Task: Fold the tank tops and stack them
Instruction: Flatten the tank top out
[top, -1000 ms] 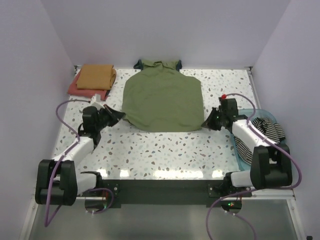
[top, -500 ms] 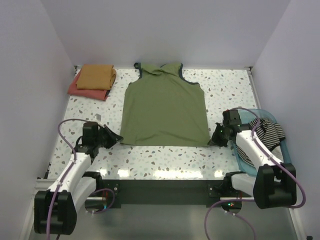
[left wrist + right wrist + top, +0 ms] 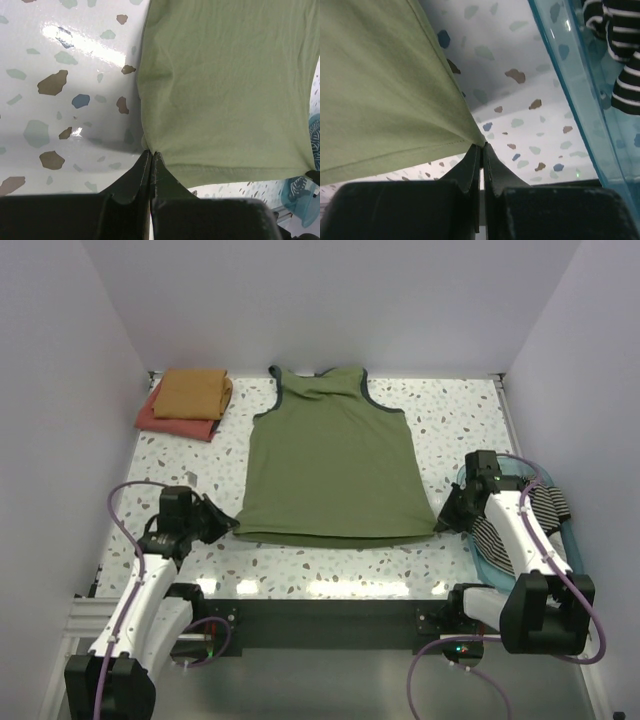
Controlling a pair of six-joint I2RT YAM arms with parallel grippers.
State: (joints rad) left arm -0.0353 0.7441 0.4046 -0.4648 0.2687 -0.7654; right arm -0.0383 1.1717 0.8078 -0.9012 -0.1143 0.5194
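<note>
- Olive tank top (image 3: 330, 465): lies spread flat in the middle of the speckled table (image 3: 330, 565), with the neck toward the far wall and the hem toward the arms. Navy trim edges the neck and armholes.
- Left gripper (image 3: 151, 153): jaws pressed together, pinching the hem corner on the left side of the olive tank top. The left wrist view shows the cloth gathered to a point between the two dark fingertips, low over the table.
- Right gripper (image 3: 481, 146): jaws likewise pressed together, pinching the opposite hem corner. The right wrist view shows the stitched hem running into the closed tips.
- Hem: stretched in a nearly straight line between the two grippers, casting a thin shadow on the table.
- Striped tank top (image 3: 540, 502): black and white, crumpled in the blue basket (image 3: 570, 95) at the right edge of the table, just beside the right arm.
- Mustard top (image 3: 192, 392): folded, resting on the folded red top (image 3: 165, 422) in the far left corner, well apart from both grippers.
</note>
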